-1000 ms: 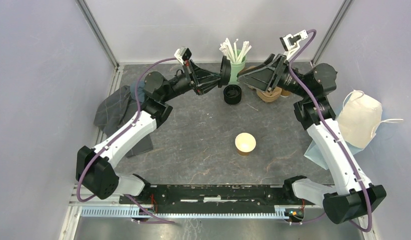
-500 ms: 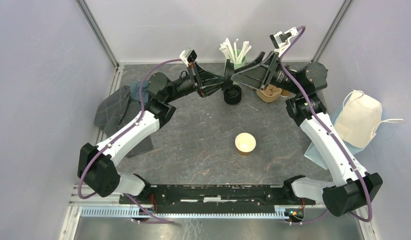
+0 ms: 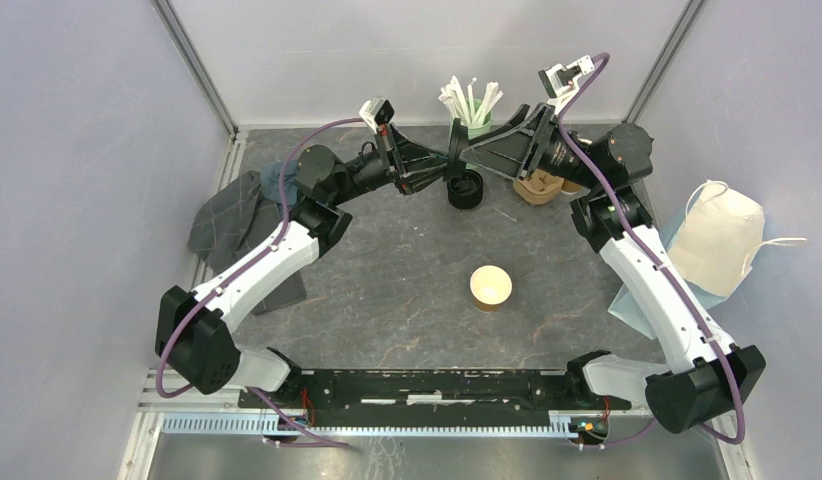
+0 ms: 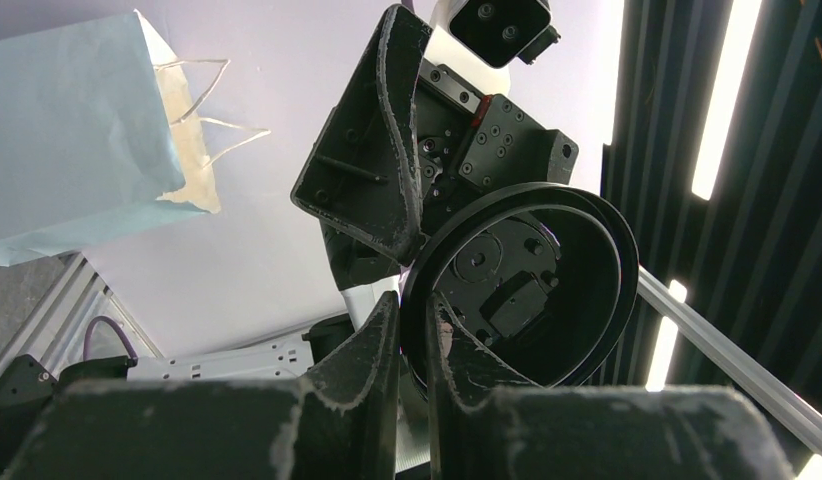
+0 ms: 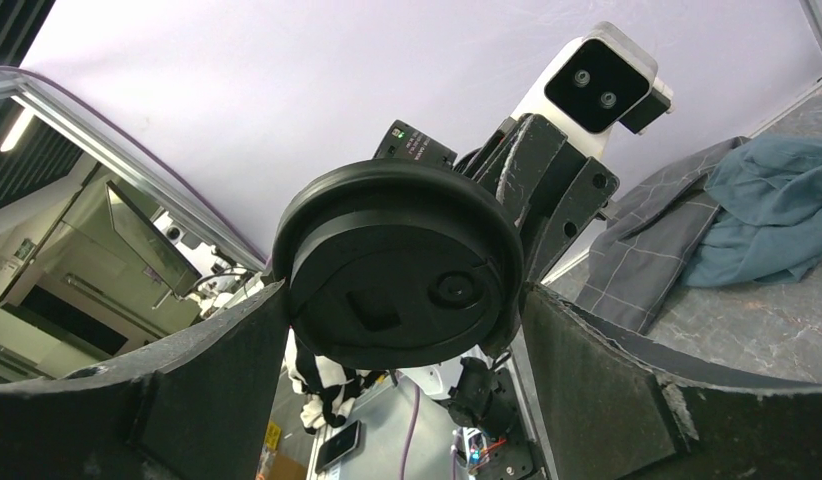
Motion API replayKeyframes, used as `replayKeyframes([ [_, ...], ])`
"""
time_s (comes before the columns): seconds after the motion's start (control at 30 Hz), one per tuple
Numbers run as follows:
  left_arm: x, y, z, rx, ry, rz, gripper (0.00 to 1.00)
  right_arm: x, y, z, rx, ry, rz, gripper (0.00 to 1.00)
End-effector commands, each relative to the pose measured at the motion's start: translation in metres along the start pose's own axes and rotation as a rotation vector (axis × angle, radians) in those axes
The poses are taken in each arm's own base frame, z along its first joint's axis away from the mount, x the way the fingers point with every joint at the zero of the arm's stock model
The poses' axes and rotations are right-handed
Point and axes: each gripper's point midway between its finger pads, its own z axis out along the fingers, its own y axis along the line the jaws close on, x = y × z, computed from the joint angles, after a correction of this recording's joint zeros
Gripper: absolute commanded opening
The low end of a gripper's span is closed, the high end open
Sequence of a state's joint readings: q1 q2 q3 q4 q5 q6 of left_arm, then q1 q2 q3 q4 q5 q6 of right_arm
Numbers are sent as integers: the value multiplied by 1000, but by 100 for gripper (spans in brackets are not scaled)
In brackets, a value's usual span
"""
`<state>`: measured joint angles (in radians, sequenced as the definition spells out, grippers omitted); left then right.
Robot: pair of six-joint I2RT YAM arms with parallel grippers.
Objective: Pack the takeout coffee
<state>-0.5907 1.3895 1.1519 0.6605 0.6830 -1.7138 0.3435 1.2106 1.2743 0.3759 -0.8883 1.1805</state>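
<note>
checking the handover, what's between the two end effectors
A black lid, pinched by its rim in the left end effector, sits between the right end effector's fingers; both wrist views show it.

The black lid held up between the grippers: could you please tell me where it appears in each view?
Top external: black lid at back centre.
Left wrist: right of centre, underside showing.
Right wrist: centre, top face showing.
Shared landmark: the left gripper pinching its rim.

Black lid [image 4: 522, 285] rim partly behind L end effector [image 4: 415, 312] fingers [image 4: 372, 345]; brown cup stack [image 3: 542, 188] mostly behind R arm [image 3: 627, 165].
</note>
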Motion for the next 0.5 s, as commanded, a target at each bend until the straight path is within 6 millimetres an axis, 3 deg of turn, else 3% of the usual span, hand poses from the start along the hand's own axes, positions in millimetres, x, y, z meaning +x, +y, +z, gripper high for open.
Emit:
replayKeyframes([
  [0.0,2,-15,1,38,7,-3,2,-10,18,2,-40,-26,-69,90],
  [0.17,1,-13,2,33,5,-5,2,-10,18,3,-42,-24,-70,89],
  [0.47,0,-6,-1,19,-13,-9,11,-10,20,2,-46,-27,-66,70],
])
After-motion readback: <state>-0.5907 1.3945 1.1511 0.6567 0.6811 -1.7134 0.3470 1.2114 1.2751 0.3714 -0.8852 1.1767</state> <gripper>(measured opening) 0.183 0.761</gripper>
